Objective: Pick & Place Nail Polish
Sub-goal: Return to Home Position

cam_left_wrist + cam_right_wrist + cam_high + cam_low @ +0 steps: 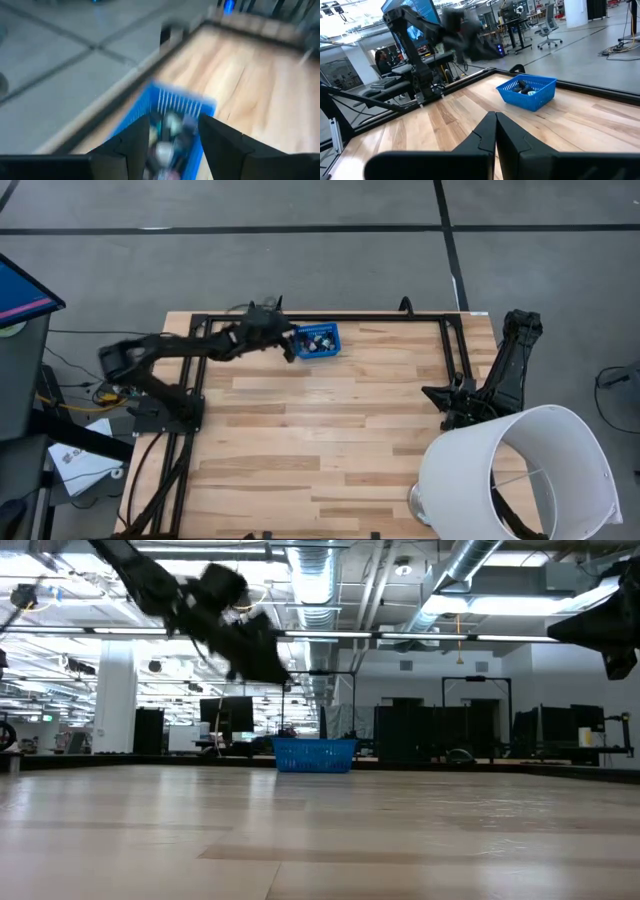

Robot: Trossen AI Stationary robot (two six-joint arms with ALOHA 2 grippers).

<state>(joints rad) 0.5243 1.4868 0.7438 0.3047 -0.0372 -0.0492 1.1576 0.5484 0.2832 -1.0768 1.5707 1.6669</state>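
Lampshade [470,470], perhaps; left gripper [291,346] near basket [314,756].

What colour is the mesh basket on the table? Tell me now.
Blue. The basket shows best in the right wrist view.

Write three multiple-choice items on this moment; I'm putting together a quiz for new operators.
1. Where is the mesh basket? A) by a table edge, beside the left gripper B) table centre C) on the floor
2. Its colour? A) red B) white C) blue
3. The left gripper is: A) shut on a bottle B) open C) shut, empty
Answers: 1 A, the high view shows it against the edge rail; 2 C, every view shows blue mesh; 3 B, the left wrist view shows the basket and the nail polish bottles between parted jaws.
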